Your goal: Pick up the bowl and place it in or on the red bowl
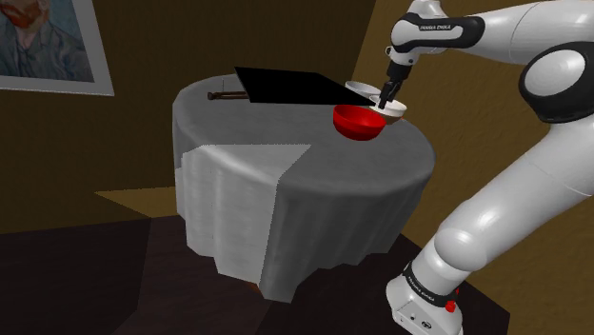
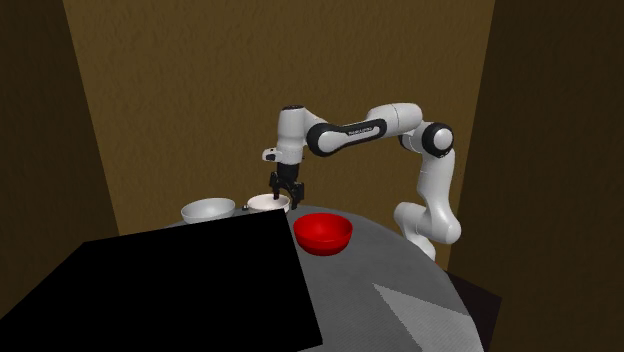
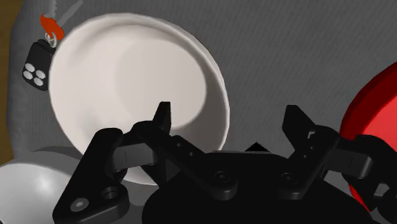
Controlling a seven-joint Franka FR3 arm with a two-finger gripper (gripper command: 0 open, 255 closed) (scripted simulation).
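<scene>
White bowl [image 1: 394, 108] sits on the round, grey-clothed desk [image 1: 286, 181] in the shoulder view, at the far side, just behind the red bowl [image 1: 358, 122] and close against it. You see the claw [image 1: 386, 99] pointing down at the white bowl's rim, with the arm reaching in from the view's right. A flat black slab [image 1: 286, 88] lies across the desk's back, and a painting [image 1: 48, 43] hangs on the wall at upper left.

In the second exterior view, the claw [image 2: 282, 197] hangs straight down at the right edge of the white bowl [image 2: 260, 203]. The red bowl [image 2: 322, 232] stands just beside it toward the view's right, and a grey bowl [image 2: 208, 210] sits on the other side. A black area [image 2: 170, 290] covers the lower left.

In the wrist view, you find the claw [image 3: 229, 121] spread wide: its two fingers [image 3: 162, 121] stand well apart. One lies over the white bowl's [image 3: 133, 83] inside near the rim, and the other over bare cloth between that bowl and the red bowl [image 3: 372, 127]. You cannot tell whether either finger touches the rim. A black key fob [image 3: 36, 65] lies just beyond the white bowl.
</scene>
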